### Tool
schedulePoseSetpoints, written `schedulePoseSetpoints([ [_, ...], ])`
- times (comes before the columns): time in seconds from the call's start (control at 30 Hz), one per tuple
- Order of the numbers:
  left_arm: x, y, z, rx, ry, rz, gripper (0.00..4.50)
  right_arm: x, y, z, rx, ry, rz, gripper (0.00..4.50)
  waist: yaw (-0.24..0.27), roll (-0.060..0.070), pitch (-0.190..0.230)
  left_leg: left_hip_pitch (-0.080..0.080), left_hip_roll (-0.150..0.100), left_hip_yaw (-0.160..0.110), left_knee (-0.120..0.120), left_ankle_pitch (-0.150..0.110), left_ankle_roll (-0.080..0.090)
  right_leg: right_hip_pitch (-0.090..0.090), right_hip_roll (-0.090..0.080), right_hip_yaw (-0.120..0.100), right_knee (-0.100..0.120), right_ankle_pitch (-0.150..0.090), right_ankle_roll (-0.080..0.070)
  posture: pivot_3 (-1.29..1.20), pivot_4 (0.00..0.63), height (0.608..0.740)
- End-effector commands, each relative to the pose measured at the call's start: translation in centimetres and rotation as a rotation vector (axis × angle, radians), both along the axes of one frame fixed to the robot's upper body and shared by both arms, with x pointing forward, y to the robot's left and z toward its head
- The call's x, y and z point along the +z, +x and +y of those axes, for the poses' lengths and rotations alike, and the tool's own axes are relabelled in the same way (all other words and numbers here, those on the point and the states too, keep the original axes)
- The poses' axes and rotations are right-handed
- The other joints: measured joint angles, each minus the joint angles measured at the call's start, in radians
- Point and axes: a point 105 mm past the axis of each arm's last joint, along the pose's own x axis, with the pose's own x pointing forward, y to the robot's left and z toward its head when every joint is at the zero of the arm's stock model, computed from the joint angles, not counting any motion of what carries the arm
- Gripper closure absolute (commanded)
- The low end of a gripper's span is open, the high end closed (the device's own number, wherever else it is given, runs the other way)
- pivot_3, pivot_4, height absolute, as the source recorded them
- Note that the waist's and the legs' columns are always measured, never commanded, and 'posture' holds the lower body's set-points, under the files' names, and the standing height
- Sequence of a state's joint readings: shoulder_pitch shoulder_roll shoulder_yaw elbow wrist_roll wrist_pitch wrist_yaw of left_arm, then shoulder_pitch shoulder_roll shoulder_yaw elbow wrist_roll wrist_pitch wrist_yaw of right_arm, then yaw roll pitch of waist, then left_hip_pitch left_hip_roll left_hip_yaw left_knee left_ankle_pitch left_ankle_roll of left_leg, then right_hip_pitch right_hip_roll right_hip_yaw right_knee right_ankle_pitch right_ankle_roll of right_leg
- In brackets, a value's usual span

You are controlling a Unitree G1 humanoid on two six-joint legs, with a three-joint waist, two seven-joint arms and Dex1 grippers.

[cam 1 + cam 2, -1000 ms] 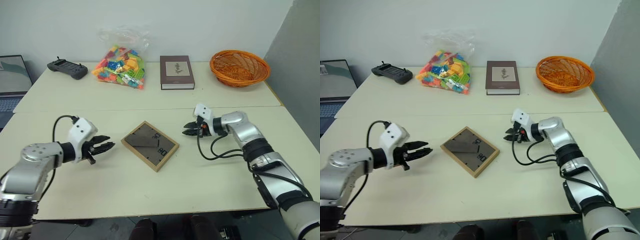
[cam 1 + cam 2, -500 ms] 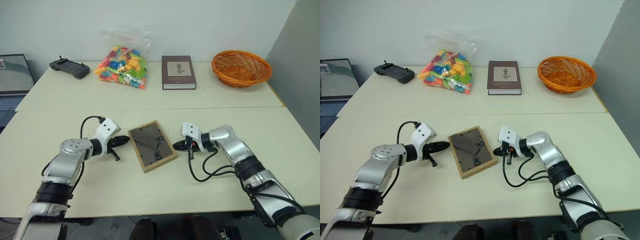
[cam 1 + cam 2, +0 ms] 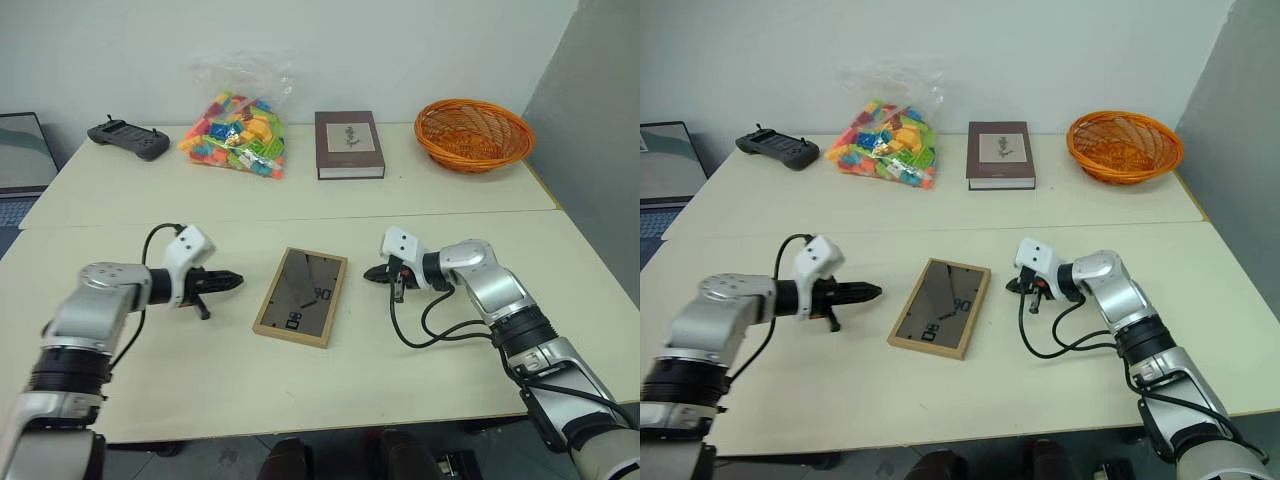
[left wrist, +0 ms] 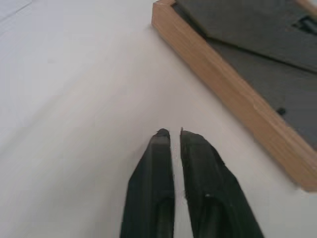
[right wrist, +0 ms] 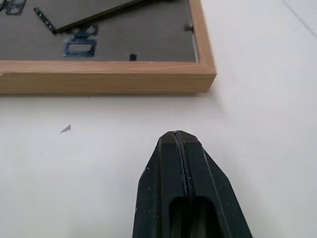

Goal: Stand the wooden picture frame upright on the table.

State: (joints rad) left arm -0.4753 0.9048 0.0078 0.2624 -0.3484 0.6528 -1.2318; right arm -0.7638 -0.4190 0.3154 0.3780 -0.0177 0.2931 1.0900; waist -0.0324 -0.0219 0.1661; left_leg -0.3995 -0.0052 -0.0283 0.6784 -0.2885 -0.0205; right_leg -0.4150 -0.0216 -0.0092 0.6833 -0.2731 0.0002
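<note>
Lying flat, back panel up, the wooden picture frame [image 3: 301, 295] sits near the front-centre of the worktop [image 3: 420, 370], w/ its fold-out stand [image 3: 297, 290] pressed down against the grey-brown back. Left hand [image 3: 228, 281] is just beside the frame's left edge, not touching, fingers nearly together w/ a thin slit between them, holding nothing. Right hand [image 3: 376, 273] is just off the right edge, fingers fully closed, empty, also apart from the wood.

Step in hand, as I read it: positioning both hands either side of the frame, pre-lift; frame not yet raised, stand not yet opened, so task is at an early stage.

Next move prob. calls for getting a fingertip under one long edge or pinching the rim, so one hand needs to open first. Then tip the frame up while the other hand steadies it, & swing the stand out so it props.

Further back: bag of coloured bricks [image 3: 238, 132], dark brown book [image 3: 349, 144], orange basket [image 3: 473, 134], black controller [image 3: 128, 137], all well apart from the work area.
</note>
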Motion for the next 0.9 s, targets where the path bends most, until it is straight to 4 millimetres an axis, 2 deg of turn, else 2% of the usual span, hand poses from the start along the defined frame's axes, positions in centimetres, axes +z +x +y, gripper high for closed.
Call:
schedulePoseSetpoints([
  [0.03,1.7,-1.5,-0.3,0.005,-0.230,0.212,3.17,1.6,-0.1,0.2,0.044,0.009,-0.039,4.50,0.003,0.000,0.000,0.000,0.000,0.000,0.000,0.000,0.000,0.000,0.000,0.000,0.000,0.000,0.000,0.00,0.150,0.740],
  [0.17,1.7,-1.7,-0.9,0.076,-0.405,0.425,2.21,1.6,-0.6,0.3,0.069,-0.005,-0.033,4.50,0.005,0.000,0.000,0.000,-0.001,-0.002,0.001,0.000,0.000,0.001,0.001,-0.002,0.000,0.000,0.000,0.00,0.150,0.740],
  [0.33,-0.1,-1.8,-2.5,0.086,-0.476,0.568,1.10,0.9,-1.3,1.2,0.085,-0.006,-0.011,4.50,0.000,0.000,0.000,0.001,0.000,-0.002,0.001,0.000,-0.001,0.001,0.001,0.000,0.000,0.000,0.000,0.00,0.150,0.740],
  [0.5,-1.7,-2.3,-3.8,0.041,-0.480,0.641,0.02,-0.5,-1.7,2.7,0.093,-0.007,0.020,4.50,0.000,0.000,0.000,0.001,0.000,-0.003,0.001,0.002,-0.004,0.000,0.001,0.001,0.001,0.000,0.000,0.00,0.150,0.740],
  [0.63,-3.4,-2.1,-4.2,0.043,-0.454,0.659,0.02,-0.7,-1.7,4.1,0.114,-0.005,0.022,4.50,0.000,0.000,0.000,0.001,-0.001,-0.003,0.001,0.002,-0.004,0.000,0.001,0.001,0.001,0.000,0.000,0.00,0.150,0.740],
  [0.7,-3.9,-1.7,-5.0,0.031,-0.464,0.665,0.02,-0.5,-1.5,5.2,0.117,0.011,0.013,4.50,0.005,0.001,-0.001,0.001,-0.001,-0.003,0.001,0.002,-0.004,0.001,0.000,0.001,0.001,0.000,0.000,0.00,0.150,0.740],
  [0.8,-3.7,-1.5,-7.0,-0.028,-0.491,0.653,0.02,-0.3,-1.3,6.3,0.118,0.028,0.005,4.50,0.012,0.002,-0.002,0.001,-0.003,-0.003,0.002,0.002,-0.004,0.001,-0.001,0.000,0.002,0.000,0.000,0.00,0.150,0.740],
  [0.9,-3.7,-1.3,-7.7,-0.027,-0.506,0.645,0.02,-0.2,-1.2,6.6,0.116,0.036,0.005,4.50,0.021,0.002,-0.003,0.002,-0.003,-0.004,0.002,0.002,-0.004,0.003,-0.001,-0.001,0.002,0.000,0.000,0.00,0.150,0.740],
])
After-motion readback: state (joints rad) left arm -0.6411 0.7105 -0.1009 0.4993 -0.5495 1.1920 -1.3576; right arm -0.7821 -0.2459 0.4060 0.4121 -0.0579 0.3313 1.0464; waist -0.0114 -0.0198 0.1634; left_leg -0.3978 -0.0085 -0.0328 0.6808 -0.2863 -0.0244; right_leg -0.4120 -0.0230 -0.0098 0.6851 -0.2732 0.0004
